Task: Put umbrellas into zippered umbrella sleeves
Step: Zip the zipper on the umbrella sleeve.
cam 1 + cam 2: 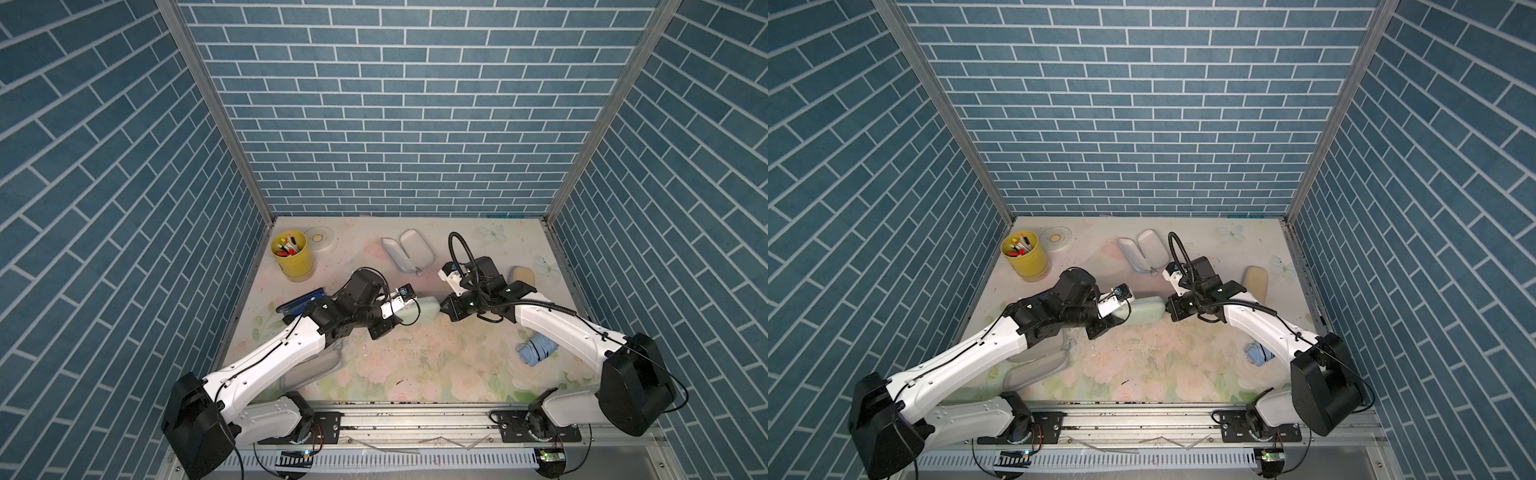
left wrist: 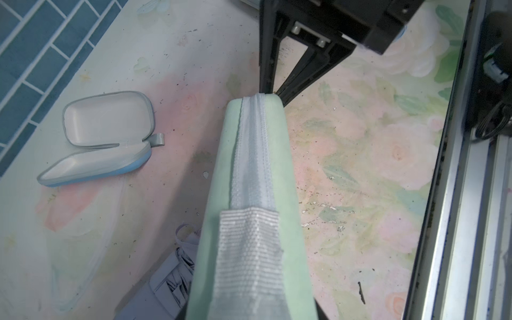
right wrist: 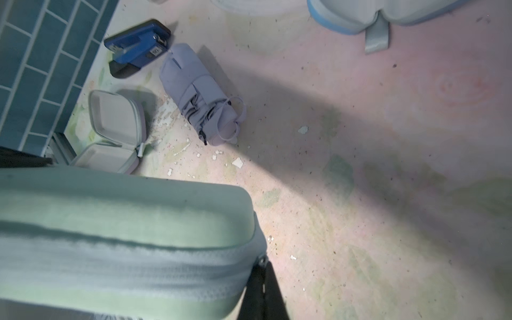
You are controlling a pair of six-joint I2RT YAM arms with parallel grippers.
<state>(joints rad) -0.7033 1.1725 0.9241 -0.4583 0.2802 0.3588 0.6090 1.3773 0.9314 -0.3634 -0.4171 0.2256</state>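
The left gripper (image 1: 398, 319) is clamping the zipped mint sleeve (image 1: 426, 309) at mid-counter (image 1: 415, 365), its jaws part-open around the body. The right gripper (image 1: 445, 306) is pinching shut at the zip's end, and the pull itself is just showing at the fingertips. The sleeve is probably handling light and stiff-shelled, so gripping across its flat sides should work best.

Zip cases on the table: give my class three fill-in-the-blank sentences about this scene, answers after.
The blue case at the back lies ___.
The lilac umbrella lies beside a dark blue ___.
The cup holding pens is ___.
Answers: open; stapler; yellow.
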